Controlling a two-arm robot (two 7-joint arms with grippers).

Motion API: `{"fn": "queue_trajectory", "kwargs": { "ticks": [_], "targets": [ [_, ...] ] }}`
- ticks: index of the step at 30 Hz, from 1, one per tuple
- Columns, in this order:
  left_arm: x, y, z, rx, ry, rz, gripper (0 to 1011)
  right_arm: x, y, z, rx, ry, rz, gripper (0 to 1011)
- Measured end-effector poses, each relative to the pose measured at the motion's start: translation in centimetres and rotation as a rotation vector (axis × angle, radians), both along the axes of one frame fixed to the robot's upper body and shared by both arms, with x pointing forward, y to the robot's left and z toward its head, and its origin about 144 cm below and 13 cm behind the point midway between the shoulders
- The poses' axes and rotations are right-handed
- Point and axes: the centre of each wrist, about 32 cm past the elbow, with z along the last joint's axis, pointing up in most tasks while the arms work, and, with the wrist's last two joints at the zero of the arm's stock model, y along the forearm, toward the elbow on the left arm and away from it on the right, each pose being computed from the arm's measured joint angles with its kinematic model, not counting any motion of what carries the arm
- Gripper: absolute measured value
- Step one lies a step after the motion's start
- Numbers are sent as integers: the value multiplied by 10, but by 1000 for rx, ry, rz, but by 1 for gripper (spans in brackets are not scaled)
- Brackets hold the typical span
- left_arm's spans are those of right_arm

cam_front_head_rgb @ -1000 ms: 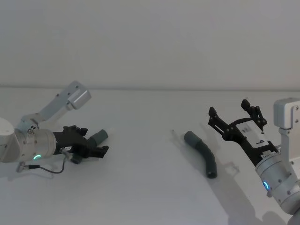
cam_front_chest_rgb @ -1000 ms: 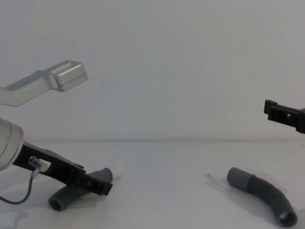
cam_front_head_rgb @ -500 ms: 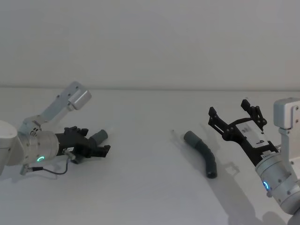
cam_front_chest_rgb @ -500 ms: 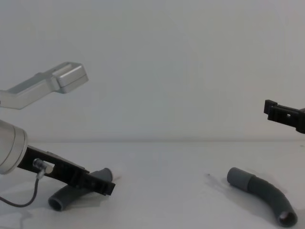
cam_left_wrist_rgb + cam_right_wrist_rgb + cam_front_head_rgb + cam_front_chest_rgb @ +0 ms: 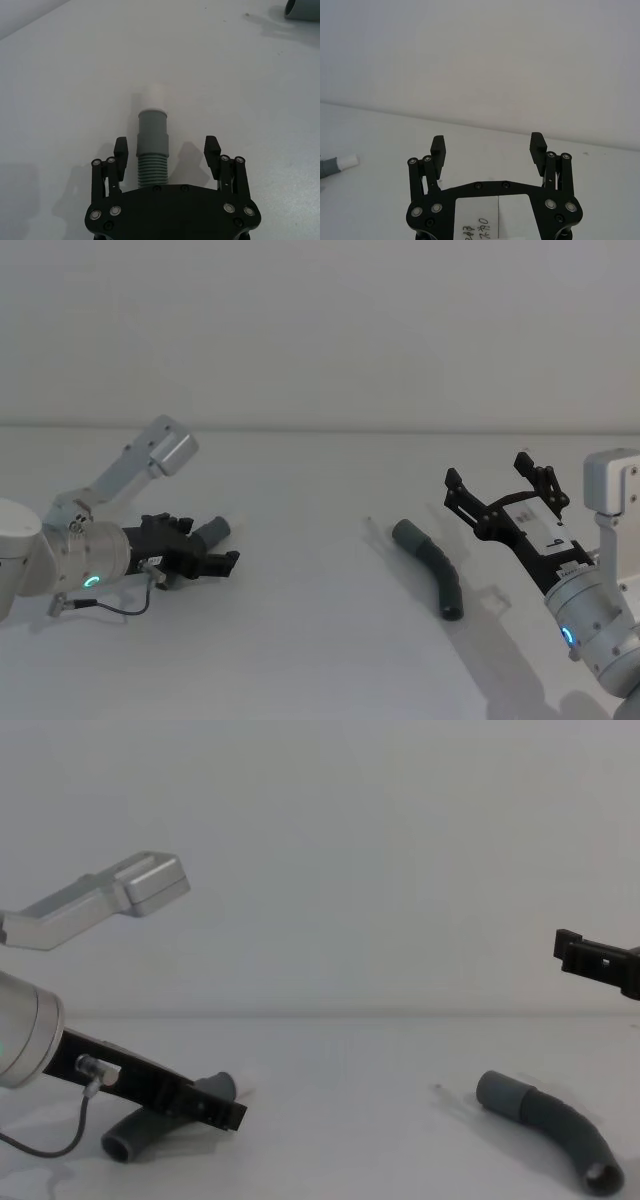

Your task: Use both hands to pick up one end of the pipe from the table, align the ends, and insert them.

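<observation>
Two curved dark grey corrugated pipe pieces lie on the white table. The left piece rests between the open fingers of my left gripper. In the left wrist view that piece runs out past the gripper, grey cuff and white tip ahead of the fingertips, nearer one finger. The right piece lies alone at centre right, cuff pointing far-left. My right gripper hovers open above the table just right of it, nothing between its fingers.
The chest view shows the left piece low behind the left gripper and the right piece lying flat. A thin cable trails from the left wrist. A plain white wall stands behind the table.
My left gripper has slid a little forward and to the right along the left piece, staying open. The right arm and right piece have not moved.
</observation>
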Motion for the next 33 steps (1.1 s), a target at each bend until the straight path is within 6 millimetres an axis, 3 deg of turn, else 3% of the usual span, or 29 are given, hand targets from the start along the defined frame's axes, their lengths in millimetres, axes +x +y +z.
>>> {"fn": "queue_trajectory", "kwargs": {
  "ticks": [10,21,33],
  "targets": [
    [-1,-1,0,-3,3,1,727,0,0,0,0,0,0,1002],
    [-1,-1,0,-4,4,2,367,0,0,0,0,0,0,1001],
    [-1,-2,0,-4,5,3,354,0,0,0,0,0,0,1001]
  ]
}}
